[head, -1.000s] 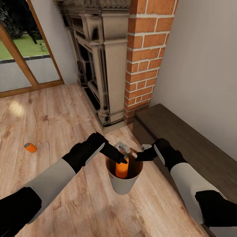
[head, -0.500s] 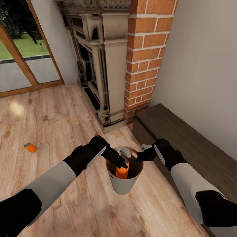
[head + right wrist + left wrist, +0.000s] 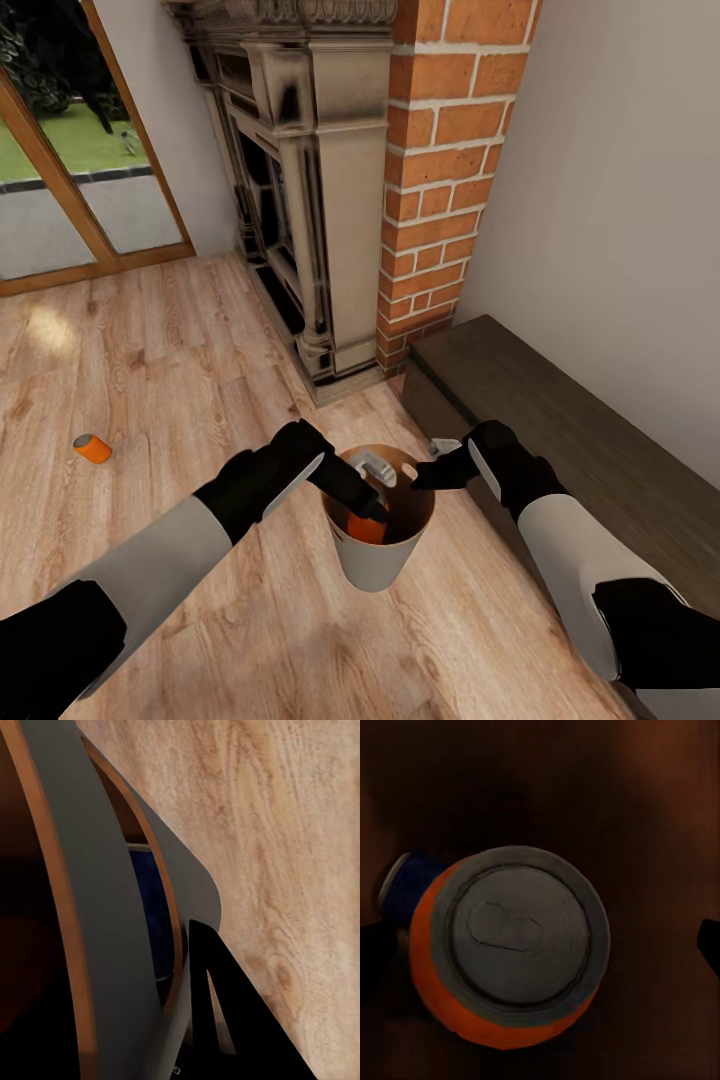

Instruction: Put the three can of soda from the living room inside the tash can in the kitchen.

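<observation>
The grey tash can (image 3: 378, 565) with its tan-brown rim stands on the wood floor by a low dark bench. An orange can of soda (image 3: 363, 528) stands inside it, silvery top up (image 3: 521, 934), and a dark blue can (image 3: 403, 881) lies beside it at the bottom. My left gripper (image 3: 372, 500) reaches down into the bin and is open, its fingers apart on either side of the orange can (image 3: 540, 945). My right gripper (image 3: 424, 474) is shut on the bin's rim, one black finger (image 3: 225, 1020) outside the wall (image 3: 105, 915). Another orange can (image 3: 92, 448) lies on the floor far to the left.
A stone fireplace (image 3: 320, 180) and a brick pillar (image 3: 440, 170) rise just behind the bin. The dark wooden bench (image 3: 570, 430) runs along the right wall. A glass door with a wood frame (image 3: 70, 190) is at the back left, with open plank floor before it.
The left gripper has lowered into the bin and let go of the orange can, which has sunk from above the rim to deep inside. The right arm has not moved.
</observation>
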Available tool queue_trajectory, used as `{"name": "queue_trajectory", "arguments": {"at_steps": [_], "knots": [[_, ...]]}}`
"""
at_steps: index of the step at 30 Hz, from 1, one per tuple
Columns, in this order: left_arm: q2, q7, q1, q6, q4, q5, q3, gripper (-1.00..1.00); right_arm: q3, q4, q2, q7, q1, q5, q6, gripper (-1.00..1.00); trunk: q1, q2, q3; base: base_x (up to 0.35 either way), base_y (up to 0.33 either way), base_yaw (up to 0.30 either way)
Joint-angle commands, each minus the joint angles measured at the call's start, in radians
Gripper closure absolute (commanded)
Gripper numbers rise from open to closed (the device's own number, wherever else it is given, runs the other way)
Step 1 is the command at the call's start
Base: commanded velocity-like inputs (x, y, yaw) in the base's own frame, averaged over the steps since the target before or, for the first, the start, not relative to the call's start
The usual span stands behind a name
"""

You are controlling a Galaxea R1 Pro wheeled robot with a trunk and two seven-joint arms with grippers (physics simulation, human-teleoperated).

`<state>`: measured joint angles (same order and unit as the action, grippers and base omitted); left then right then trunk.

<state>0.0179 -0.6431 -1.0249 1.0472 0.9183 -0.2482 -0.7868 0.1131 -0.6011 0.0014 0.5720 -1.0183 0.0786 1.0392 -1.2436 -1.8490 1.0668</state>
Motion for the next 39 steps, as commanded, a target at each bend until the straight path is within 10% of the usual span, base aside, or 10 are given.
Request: {"name": "queue_trajectory", "arguments": {"at_steps": [1, 10, 14, 18, 23, 24, 29, 30, 34, 39], "knots": [[0.000, 0.001, 0.001, 0.000, 0.000, 0.000, 0.000, -1.00, -0.001, 0.000, 0.000, 0.003, 0.000, -0.031, 0.008, 1.00, 0.000, 0.000, 0.000, 0.000, 0.000, 0.000], [-0.015, -0.001, 0.007, 0.000, 0.086, -0.004, 0.006, -1.00, -0.002, 0.000, 0.001, 0.003, 0.000, -0.031, 0.008, 1.00, 0.000, 0.000, 0.000, 0.000, 0.000, 0.000], [-0.190, -0.024, 0.018, 0.000, 0.331, -0.044, 0.061, -1.00, -0.002, 0.001, 0.000, 0.003, 0.000, -0.031, 0.008, 1.00, 0.000, 0.000, 0.000, 0.000, 0.000, 0.000], [-0.380, -0.070, 0.056, 0.000, 0.517, -0.162, 0.277, -1.00, -0.002, 0.004, 0.000, 0.003, 0.000, -0.031, 0.008, 1.00, 0.000, 0.000, 0.000, 0.000, 0.000, 0.000], [-0.458, -0.087, 0.119, 0.000, 0.567, -0.198, 0.476, -1.00, -0.002, 0.013, 0.000, 0.003, 0.000, -0.031, 0.008, 1.00, 0.000, 0.000, 0.000, 0.000, 0.000, 0.000], [-0.472, -0.081, 0.155, 0.000, 0.574, -0.199, 0.565, -1.00, -0.002, 0.015, 0.000, 0.003, 0.000, -0.031, 0.008, 1.00, 0.000, 0.000, 0.000, 0.000, 0.000, 0.000], [-0.483, 0.035, 0.300, -0.017, 0.581, -0.156, 0.818, -1.00, -0.001, 0.017, -0.002, 0.004, 0.000, -0.031, 0.008, 1.00, 0.000, 0.000, 0.000, 0.000, 0.000, 0.000], [-0.480, 0.150, 0.381, -0.081, 0.580, -0.109, 0.881, -1.00, -0.002, 0.017, -0.006, 0.006, 0.001, -0.031, 0.008, 1.00, 0.000, 0.000, 0.000, 0.000, 0.000, 0.000], [-0.437, 0.382, 0.528, -0.184, 0.578, -0.051, 0.927, -1.00, -0.004, 0.016, -0.014, 0.007, 0.004, -0.028, 0.008, 1.00, 0.000, 0.000, 0.000, 0.001, 0.000, 0.000], [-0.326, 0.603, 0.744, -0.471, 0.575, -0.019, 0.944, -1.00, -0.003, 0.014, -0.052, 0.007, 0.012, -0.026, 0.008, 1.00, 0.000, 0.000, 0.000, 0.078, 0.000, 0.000]]}}
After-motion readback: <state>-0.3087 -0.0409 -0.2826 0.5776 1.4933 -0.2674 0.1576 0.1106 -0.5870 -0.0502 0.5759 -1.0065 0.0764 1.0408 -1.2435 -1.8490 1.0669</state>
